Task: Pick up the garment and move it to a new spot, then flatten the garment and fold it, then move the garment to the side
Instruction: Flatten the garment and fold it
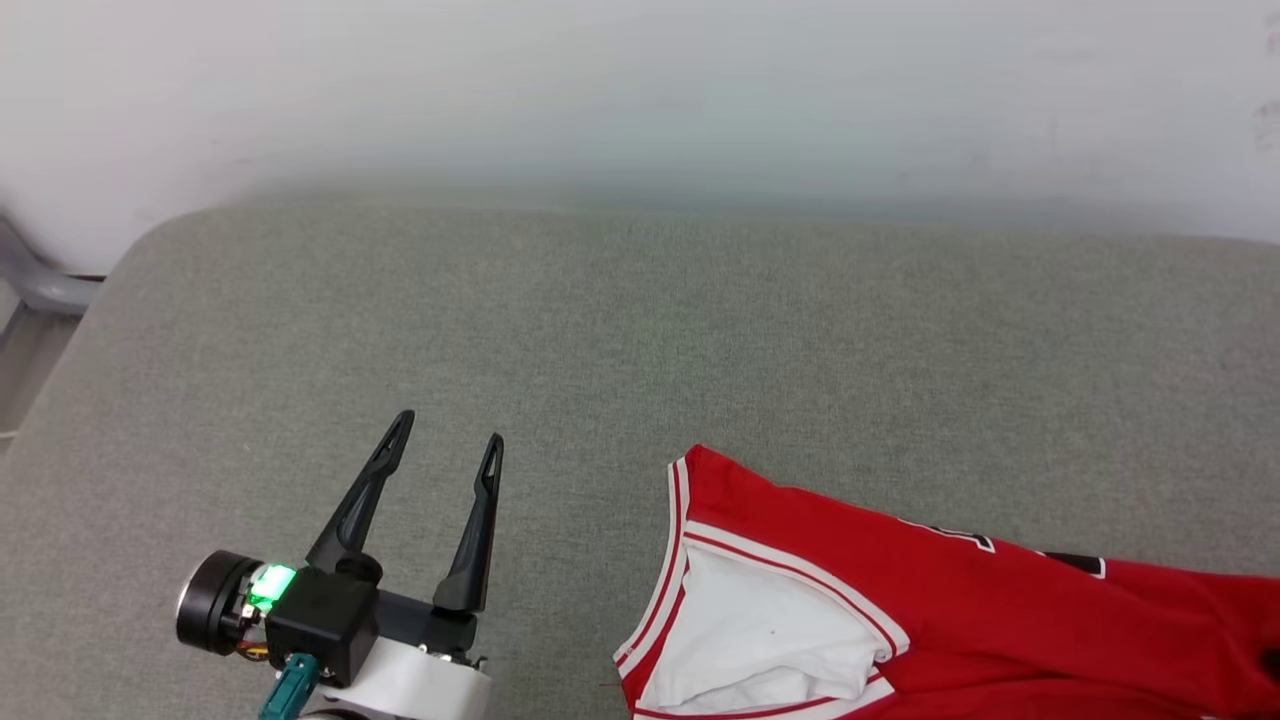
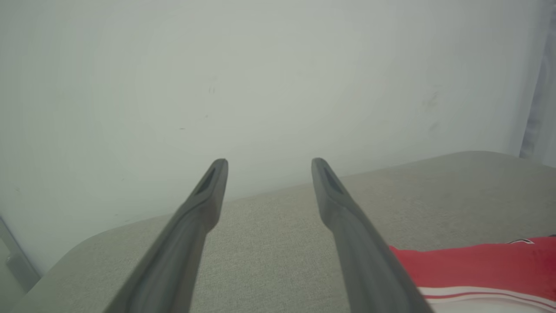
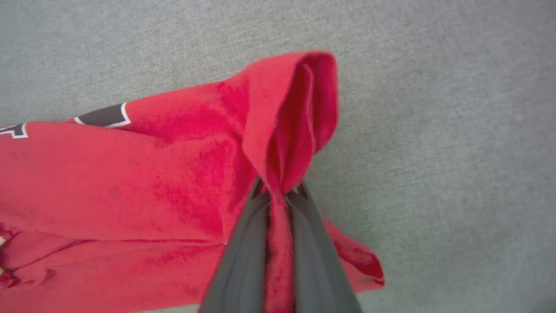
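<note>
At far left a grey rail [image 1: 30, 285] meets the white wall [image 1: 640, 90], which backs a grey cloth bench [image 1: 700, 330] with a rounded corner. Over its near left the left gripper [image 1: 450, 428] hovers, fingers spread wide and empty. The garment [image 1: 900, 600] lies along the near edge, long axis left to right, white inside showing at its left end. At its right end the right gripper [image 3: 280, 191] has its fingers pinched tight on a red fold.
</note>
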